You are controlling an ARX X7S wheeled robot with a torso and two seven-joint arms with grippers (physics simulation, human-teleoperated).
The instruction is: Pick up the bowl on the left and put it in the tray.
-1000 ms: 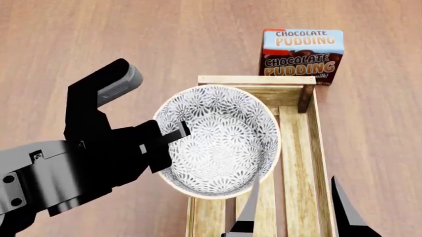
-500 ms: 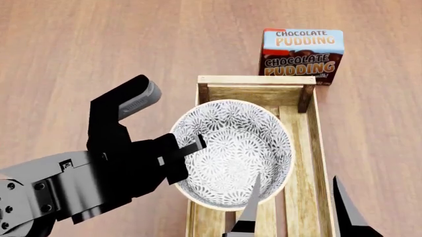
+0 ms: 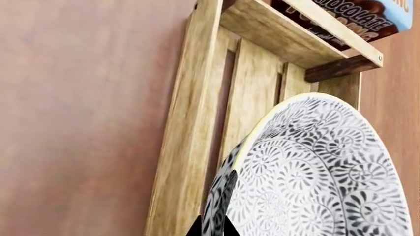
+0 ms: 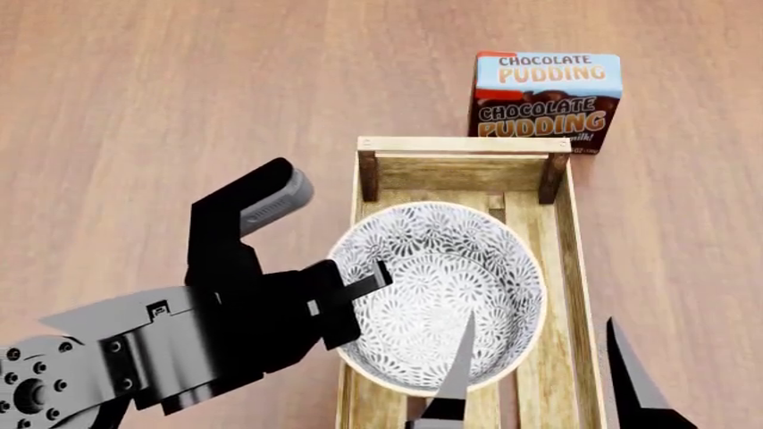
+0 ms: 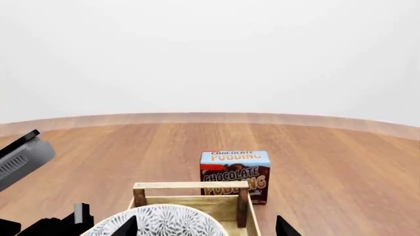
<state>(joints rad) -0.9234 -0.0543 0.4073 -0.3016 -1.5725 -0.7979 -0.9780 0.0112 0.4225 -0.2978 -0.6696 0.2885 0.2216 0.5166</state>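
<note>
Left hand point(image 4: 357, 281): clamped on the near-left rim of the bowl, one finger inside the bowl, the other outside, carrying it over the crate
Bowl point(image 4: 439, 295): over the middle of the tray, spanning it nearly wall to wall; whether it touches the slats yet, I cannot tell; the left wrist view shows slats beyond its rim
Tray point(image 4: 571, 241): lying lengthwise away from the robot, far end bare, corner posts showing
Pudding box point(image 4: 546, 98): upright on the bench just beyond the tray's far wall, out of the way
Right hand point(image 4: 537, 380): low at the near end of the tray, fingers spread wide, holding nothing
Progress: pick-up done, the bowl is lined up inside the tray's walls
Left to do: by my read, lower it onto the slats, let go of the rim, and lift the left hand clear
</note>
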